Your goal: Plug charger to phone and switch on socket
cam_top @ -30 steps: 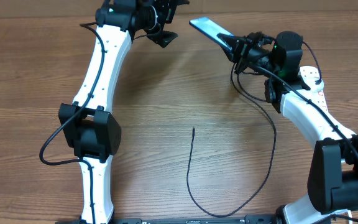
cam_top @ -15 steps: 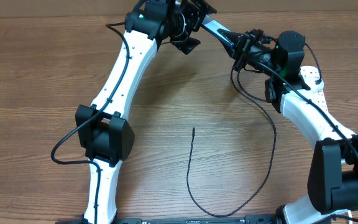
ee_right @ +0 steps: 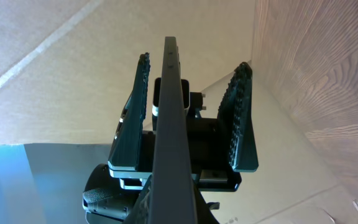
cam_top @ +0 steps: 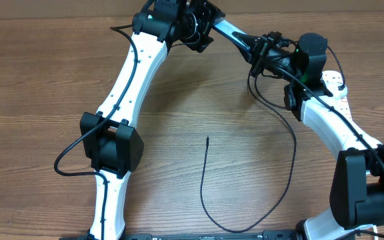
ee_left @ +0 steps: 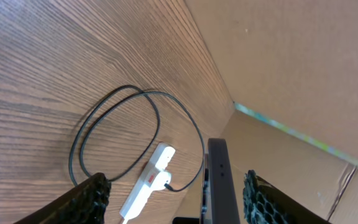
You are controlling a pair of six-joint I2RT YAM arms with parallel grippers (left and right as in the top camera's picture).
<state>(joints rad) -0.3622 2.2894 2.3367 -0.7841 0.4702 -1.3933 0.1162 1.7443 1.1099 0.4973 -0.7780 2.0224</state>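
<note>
Wood-grain worktop [cam_top: 45, 80] under both arms.

Overhead: phone [cam_top: 234, 35] aloft, up and left of the socket [cam_top: 339, 90], long axis slanting down toward the socket, free end pointing away from it. Clamped on the socket-side end, right gripper [cam_top: 253, 48]. Over the far end, left gripper [cam_top: 204, 30]; a second ago well short of it, farther from the socket, cyan screen then in plain sight. Slack charger [cam_top: 204, 167] on the worktop, tip unmoved, below-left of the socket.

Left wrist: phone [ee_left: 219, 180] edge-on between parted fingers [ee_left: 92, 199], gap either side; socket [ee_left: 146, 190] beyond, black cable loops beside it.

Right wrist: phone [ee_right: 168, 124] edge-on, running up the frame, left fingers [ee_right: 241, 118] spread wider than its thickness.
</note>
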